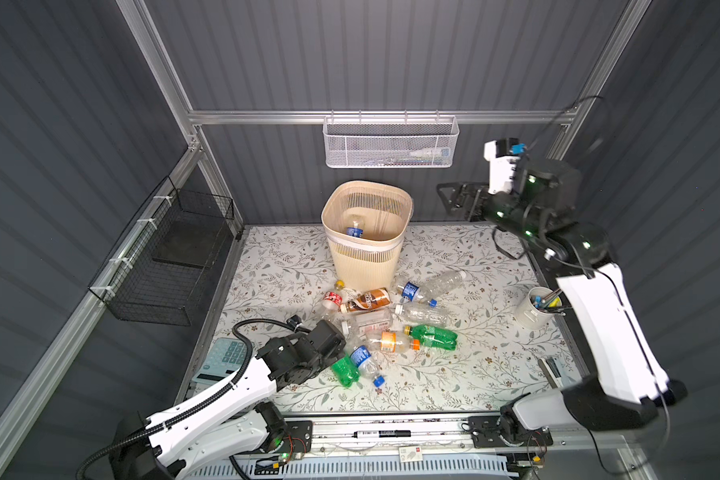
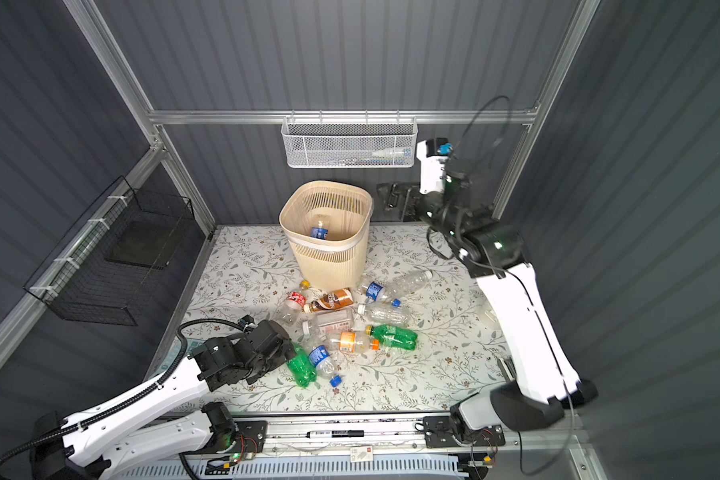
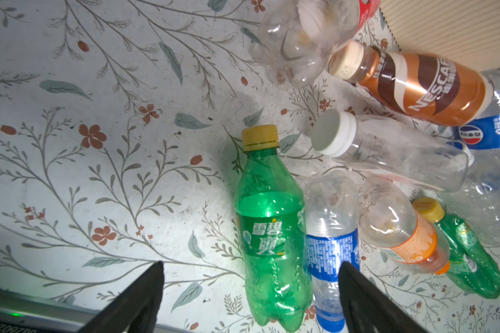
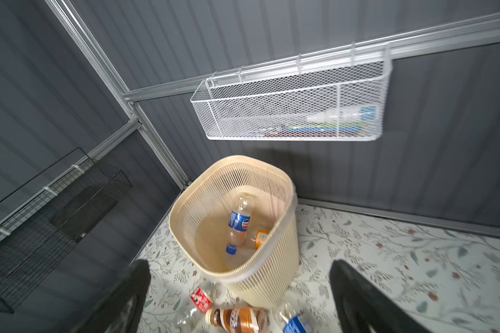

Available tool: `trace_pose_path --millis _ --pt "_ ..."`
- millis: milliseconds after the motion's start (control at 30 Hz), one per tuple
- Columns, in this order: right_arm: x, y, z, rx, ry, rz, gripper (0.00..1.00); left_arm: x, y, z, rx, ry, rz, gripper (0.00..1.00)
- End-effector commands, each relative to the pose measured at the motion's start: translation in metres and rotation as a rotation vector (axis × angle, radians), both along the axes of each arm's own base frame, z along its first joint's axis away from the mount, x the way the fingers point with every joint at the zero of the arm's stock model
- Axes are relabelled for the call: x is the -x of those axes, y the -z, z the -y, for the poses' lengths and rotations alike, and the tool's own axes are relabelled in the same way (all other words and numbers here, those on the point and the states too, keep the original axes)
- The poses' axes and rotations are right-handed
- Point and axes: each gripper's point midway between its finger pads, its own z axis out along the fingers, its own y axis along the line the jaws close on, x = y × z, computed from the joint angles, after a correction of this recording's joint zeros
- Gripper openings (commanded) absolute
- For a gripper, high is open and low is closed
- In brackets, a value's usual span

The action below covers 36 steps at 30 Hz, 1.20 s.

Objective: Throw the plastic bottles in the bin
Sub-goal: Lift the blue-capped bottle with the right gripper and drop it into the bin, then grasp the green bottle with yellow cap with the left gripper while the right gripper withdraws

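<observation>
Wide-open left gripper (image 3: 250, 263) around green plastic bottle (image 3: 271, 236) with yellow cap; right gripper (image 4: 240, 262) unclenched, empty, high beside tall beige slatted bin (image 4: 274, 268).

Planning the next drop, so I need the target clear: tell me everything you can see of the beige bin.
The bin is a tall beige plastic wastebasket with slatted, ribbed walls, a rounded-square rim and a clear liner folded over it. It stands upright at the back of the floral table. Inside lie a blue-labelled bottle and an orange-labelled one; most of it is empty. The brown-labelled bottle lies at its foot; contact cannot be told.
</observation>
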Motion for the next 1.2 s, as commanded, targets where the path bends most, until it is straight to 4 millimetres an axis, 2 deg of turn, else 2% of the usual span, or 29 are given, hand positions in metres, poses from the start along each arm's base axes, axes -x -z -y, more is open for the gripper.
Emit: trace_pose_path --millis 0,167,367,500,600,767,1000,1167 --pt "-0.012 0.057 0.021 0.008 0.087 -0.119 0.99 0.002 0.001 0.009 0.044 -0.034 -0.003 0.93" --pt "0.009 0.142 0.057 -0.002 0.173 -0.292 0.99 0.002 0.016 0.027 0.113 -0.027 -0.017 0.87" --pt "0.041 0.220 0.079 0.009 0.220 -0.439 0.99 0.003 0.033 0.034 0.097 -0.003 -0.053 0.86" --pt "0.055 0.259 0.087 0.017 0.243 -0.525 0.99 0.004 0.050 0.044 0.130 0.007 -0.071 0.85" --pt "0.063 0.275 0.092 0.022 0.260 -0.548 0.99 0.007 0.063 0.044 0.112 0.008 -0.102 0.83" --pt "0.070 0.286 0.098 0.026 0.282 -0.563 0.99 0.009 0.074 0.044 0.096 0.006 -0.129 0.75" --pt "0.072 0.293 0.099 0.033 0.283 -0.587 0.99 0.012 0.078 0.035 0.092 -0.023 -0.129 0.58" --pt "0.071 0.293 0.096 0.027 0.265 -0.585 0.99 0.012 0.076 0.027 0.117 -0.053 -0.090 0.50"
